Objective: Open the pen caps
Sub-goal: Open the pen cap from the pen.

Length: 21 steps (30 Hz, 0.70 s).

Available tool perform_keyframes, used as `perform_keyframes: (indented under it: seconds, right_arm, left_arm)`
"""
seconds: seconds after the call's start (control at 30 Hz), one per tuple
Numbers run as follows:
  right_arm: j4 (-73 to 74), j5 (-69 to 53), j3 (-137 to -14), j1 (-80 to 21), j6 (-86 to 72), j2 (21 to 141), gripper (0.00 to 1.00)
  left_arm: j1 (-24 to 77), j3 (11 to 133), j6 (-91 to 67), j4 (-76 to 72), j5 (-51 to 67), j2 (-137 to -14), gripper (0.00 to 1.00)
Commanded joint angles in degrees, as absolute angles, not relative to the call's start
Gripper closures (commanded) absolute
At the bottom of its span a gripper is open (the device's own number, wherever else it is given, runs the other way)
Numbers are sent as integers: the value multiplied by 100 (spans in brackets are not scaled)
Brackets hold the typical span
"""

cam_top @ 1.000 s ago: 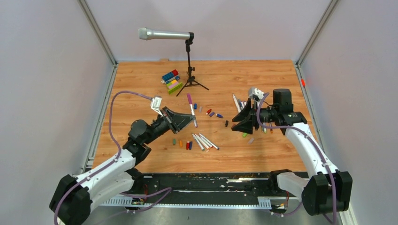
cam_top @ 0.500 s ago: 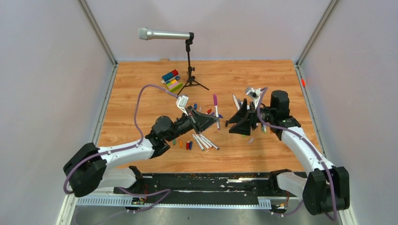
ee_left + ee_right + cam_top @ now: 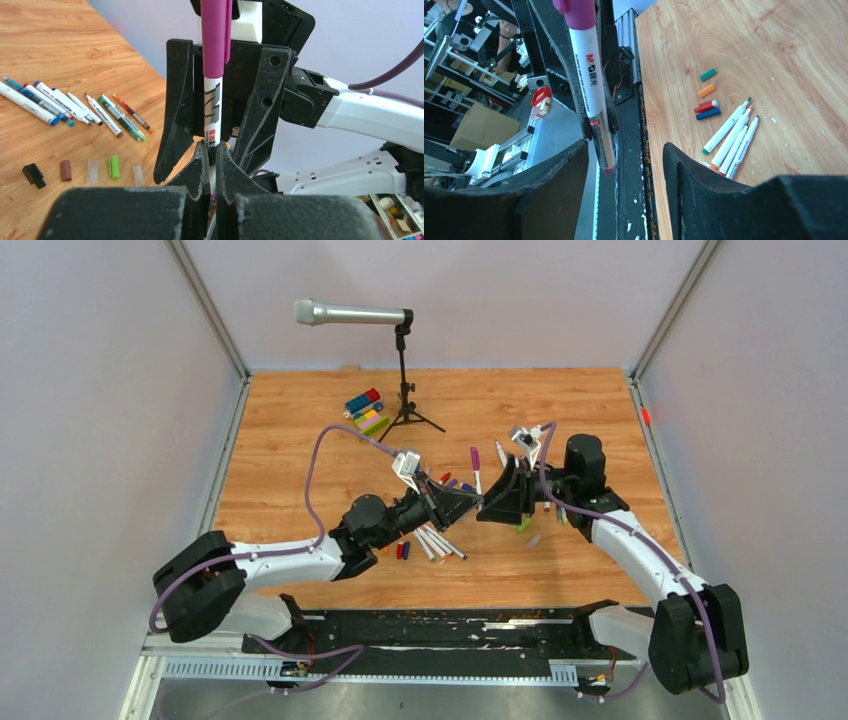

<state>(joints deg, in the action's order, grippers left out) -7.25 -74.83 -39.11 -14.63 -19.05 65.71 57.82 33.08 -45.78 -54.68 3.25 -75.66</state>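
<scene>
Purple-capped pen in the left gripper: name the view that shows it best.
Left wrist: the pen stands large, with cap and barrel both clear. Right wrist shows the barrel but crops most of the cap. Top external shows it only tiny.

Legend: A white-barrelled pen (image 3: 591,100) with a purple cap (image 3: 576,10) is clamped in the left gripper (image 3: 599,127). Its lower end sits in the gap between the right gripper (image 3: 624,150)'s spread fingers. On the wooden table (image 3: 774,50), green, orange, red and blue caps (image 3: 706,91) lie near a cluster of uncapped pens (image 3: 731,140).
</scene>
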Motion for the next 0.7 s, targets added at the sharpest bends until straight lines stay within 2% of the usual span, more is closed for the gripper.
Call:
perform_keyframes:
  seconds: [0.0, 0.1, 0.13, 0.2, 0.23, 0.27, 0.3, 0.4, 0.47, 0.57, 0.67]
  right_arm:
    - [-1344, -7418, -3837, -1564, -2413, 6623, 47]
    - [-1456, -7455, -3831, -1656, -2542, 6684, 55]
    - [-1485, -7480, -3838, -1689, -2567, 6702, 60]
    - [-1527, -7526, -3849, -1734, -2563, 6750, 81]
    - [-1551, -7562, -3850, -1747, -2546, 6770, 98]
    - [-1544, -7606, -3862, -1749, -2498, 6788, 100]
    - [-1497, -7656, -3879, -1749, -2422, 6798, 100]
    - [-1338, -7761, -3907, -1749, -2230, 6819, 100]
    - [-1253, -7826, -3903, -1749, -2127, 6815, 100]
    - [-1193, -7938, -3907, -1774, -2029, 6829, 100]
    - [-1121, -8054, -3932, -1814, -1935, 6846, 100]
  left_arm:
    - [5885, 3526, -4379, -5871, 42, -7626, 100]
    - [5923, 3534, -4384, -5941, 13, -7681, 100]
    - [5931, 3537, -4385, -5966, 9, -7707, 100]
    - [5938, 3522, -4421, -6082, 11, -7748, 100]
    - [5937, 3499, -4446, -6149, 10, -7752, 99]
    - [5939, 3465, -4466, -6240, 13, -7746, 94]
    - [5933, 3420, -4472, -6302, -58, -7706, 86]
    - [5825, 3294, -4478, -6168, -237, -7406, 47]
    - [5561, 3294, -4575, -5885, -58, -7171, 31]
    - [5082, 3445, -4784, -5615, 708, -6990, 25]
    - [4773, 3761, -4876, -5398, 1351, -7033, 24]
